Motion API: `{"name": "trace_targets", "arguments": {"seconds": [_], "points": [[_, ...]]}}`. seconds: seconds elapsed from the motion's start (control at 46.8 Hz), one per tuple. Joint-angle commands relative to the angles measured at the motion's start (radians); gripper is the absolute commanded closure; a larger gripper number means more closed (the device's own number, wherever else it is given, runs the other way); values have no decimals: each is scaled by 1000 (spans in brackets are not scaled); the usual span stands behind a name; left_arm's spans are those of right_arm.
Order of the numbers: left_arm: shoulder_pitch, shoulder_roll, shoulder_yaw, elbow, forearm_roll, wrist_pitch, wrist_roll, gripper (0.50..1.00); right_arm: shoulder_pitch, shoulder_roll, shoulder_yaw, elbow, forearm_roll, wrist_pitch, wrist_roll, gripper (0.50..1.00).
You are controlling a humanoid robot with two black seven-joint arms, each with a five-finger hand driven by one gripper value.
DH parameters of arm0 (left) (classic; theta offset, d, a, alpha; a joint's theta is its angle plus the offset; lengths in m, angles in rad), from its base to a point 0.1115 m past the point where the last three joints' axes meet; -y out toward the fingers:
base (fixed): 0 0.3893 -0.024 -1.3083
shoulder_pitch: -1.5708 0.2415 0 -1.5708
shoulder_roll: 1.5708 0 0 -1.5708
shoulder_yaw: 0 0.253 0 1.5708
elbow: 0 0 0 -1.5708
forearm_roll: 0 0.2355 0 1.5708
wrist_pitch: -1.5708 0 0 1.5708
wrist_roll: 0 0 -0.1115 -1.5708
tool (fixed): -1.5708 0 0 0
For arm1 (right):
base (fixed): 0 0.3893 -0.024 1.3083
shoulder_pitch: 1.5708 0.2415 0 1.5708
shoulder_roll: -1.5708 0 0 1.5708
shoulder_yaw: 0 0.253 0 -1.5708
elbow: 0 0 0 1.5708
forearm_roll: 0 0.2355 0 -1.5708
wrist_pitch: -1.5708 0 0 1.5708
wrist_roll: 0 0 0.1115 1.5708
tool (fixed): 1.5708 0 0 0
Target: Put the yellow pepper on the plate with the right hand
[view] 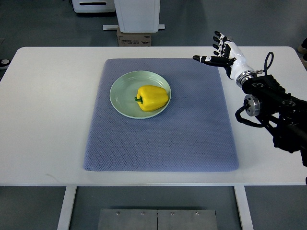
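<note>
Top view, yellow pepper (152, 97) on plate (121, 88), right robot hand (221, 51) apart, empty

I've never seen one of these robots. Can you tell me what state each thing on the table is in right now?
yellow pepper: lying on its side on the plate, not held.
plate: on the blue mat, holding the pepper.
blue mat: spread flat on the table.
right hand: open, empty, away from the plate.

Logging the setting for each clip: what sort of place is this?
Probably a robot lab or test bay rather than a kitchen: a plain white table on a grey floor, a staged blue mat, and a cardboard box under equipment behind.
</note>
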Motion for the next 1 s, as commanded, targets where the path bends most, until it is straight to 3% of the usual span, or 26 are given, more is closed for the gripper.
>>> {"name": "trace_targets", "arguments": {"seconds": [0.0,0.278,0.982], "points": [[0,0,0,0,0,0,0,500,-20,1,41,2,25,0,-1,500],[0,0,0,0,0,0,0,500,-79,2,196,14,27,0,3,500],[0,0,0,0,0,0,0,500,-144,2,242,65,27,0,6,500]]}}
